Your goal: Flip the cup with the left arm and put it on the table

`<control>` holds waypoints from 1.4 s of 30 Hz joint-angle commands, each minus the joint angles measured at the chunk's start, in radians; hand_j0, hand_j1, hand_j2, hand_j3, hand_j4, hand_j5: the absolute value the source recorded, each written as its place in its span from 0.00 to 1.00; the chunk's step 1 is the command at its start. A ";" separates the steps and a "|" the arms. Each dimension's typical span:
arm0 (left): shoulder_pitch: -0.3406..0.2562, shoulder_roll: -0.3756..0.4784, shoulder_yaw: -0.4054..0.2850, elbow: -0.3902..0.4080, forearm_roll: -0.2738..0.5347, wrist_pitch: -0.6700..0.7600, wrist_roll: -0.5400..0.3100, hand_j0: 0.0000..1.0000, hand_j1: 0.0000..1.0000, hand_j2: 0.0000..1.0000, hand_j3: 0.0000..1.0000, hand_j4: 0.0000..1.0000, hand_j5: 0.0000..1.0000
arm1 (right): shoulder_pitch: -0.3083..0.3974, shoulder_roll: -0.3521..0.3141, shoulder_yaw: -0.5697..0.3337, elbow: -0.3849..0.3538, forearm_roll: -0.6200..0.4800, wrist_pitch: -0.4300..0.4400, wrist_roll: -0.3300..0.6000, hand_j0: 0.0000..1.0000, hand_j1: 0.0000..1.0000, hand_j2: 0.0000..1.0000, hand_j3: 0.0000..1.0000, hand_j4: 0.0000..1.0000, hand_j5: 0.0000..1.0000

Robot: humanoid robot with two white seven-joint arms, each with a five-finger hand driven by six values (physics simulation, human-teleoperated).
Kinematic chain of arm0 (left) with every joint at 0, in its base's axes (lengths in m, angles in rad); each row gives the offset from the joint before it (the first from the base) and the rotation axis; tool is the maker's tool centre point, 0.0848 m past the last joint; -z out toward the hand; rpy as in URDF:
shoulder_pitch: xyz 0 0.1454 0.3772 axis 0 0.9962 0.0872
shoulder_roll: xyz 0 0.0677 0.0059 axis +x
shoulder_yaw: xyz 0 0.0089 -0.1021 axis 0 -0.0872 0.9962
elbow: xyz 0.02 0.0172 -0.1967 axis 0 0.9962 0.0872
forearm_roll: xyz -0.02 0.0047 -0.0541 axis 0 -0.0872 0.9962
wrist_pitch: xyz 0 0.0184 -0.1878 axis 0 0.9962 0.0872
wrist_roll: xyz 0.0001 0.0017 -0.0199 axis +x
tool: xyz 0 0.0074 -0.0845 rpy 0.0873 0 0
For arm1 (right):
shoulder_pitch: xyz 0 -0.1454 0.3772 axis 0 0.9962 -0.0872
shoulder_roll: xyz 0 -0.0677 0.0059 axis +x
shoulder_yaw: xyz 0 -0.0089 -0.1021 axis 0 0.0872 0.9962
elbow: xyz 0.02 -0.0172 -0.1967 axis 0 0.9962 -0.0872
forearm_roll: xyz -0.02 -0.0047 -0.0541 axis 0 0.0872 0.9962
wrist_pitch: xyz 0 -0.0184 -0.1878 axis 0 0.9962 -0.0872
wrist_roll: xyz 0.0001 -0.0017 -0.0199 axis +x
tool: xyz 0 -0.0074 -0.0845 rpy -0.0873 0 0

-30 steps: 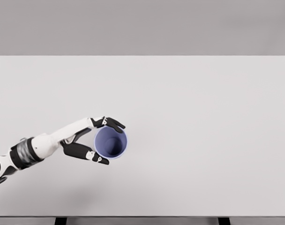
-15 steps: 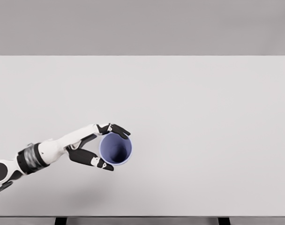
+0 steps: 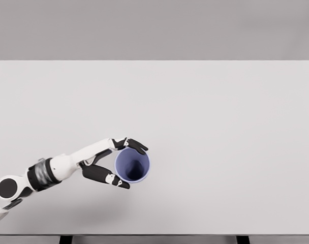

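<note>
While the left hand [image 3: 114,162] comes in from the lower left of the head view, its fingers [image 3: 136,146] wrap the far side of the cup [image 3: 132,165] and its thumb [image 3: 114,179] presses the near side, so the hand is grasping the cup. The cup is blue, mouth toward the camera, interior visible down to the bottom. It sits over the left-front part of the tabletop [image 3: 220,127]. Whether its base touches the surface or hangs just above cannot be determined from this view; a faint shadow lies below and left of the arm.

Assessment: the cup reads as mouth-up, so the turning-over appears done and the step in hand is the set-down. Recommended practice: lower the cup straight, keeping the rim level, until the base bears fully on the tabletop. Hold the pinch steady until then. Release by spreading fingers and thumb together, outward from the wall, so neither side drags the cup. Withdraw toward the lower left, clear of the rim.

Risk: a one-sided release could tip this light, tall vessel.

The right arm does not appear.
</note>
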 commanded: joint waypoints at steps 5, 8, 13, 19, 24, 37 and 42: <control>-0.003 -0.021 -0.014 0.014 0.001 0.000 0.000 0.70 0.70 0.70 0.70 0.70 0.70 | 0.000 0.000 0.000 0.000 -0.001 0.000 0.000 1.00 1.00 1.00 1.00 1.00 1.00; -0.003 -0.027 -0.028 0.025 0.001 0.000 0.000 0.71 0.71 0.71 0.71 0.71 0.71 | 0.000 0.000 0.000 0.000 -0.001 0.000 0.000 1.00 1.00 1.00 1.00 1.00 1.00; -0.003 -0.035 -0.034 0.035 -0.001 0.000 -0.001 0.75 0.75 0.75 0.75 0.75 0.75 | -0.002 0.000 0.000 0.000 -0.001 0.000 0.000 1.00 1.00 1.00 1.00 1.00 1.00; -0.003 -0.037 -0.041 0.045 -0.008 0.000 -0.001 0.78 0.78 0.78 0.78 0.78 0.78 | 0.000 0.000 0.000 0.000 -0.001 0.000 0.000 1.00 1.00 1.00 1.00 1.00 1.00; -0.003 -0.037 -0.041 0.045 -0.008 0.000 -0.001 0.92 0.92 0.92 0.92 0.92 0.92 | 0.000 0.000 0.000 0.000 -0.001 0.000 0.000 1.00 1.00 1.00 1.00 1.00 1.00; -0.008 -0.035 -0.034 0.045 -0.016 0.000 -0.001 1.00 1.00 1.00 1.00 1.00 1.00 | 0.000 0.000 0.001 0.000 -0.001 0.000 0.000 1.00 1.00 1.00 1.00 1.00 1.00; -0.014 -0.023 -0.029 0.046 -0.017 0.000 -0.001 1.00 1.00 1.00 1.00 1.00 1.00 | 0.000 0.000 0.000 0.000 -0.001 0.000 0.000 1.00 1.00 1.00 1.00 1.00 1.00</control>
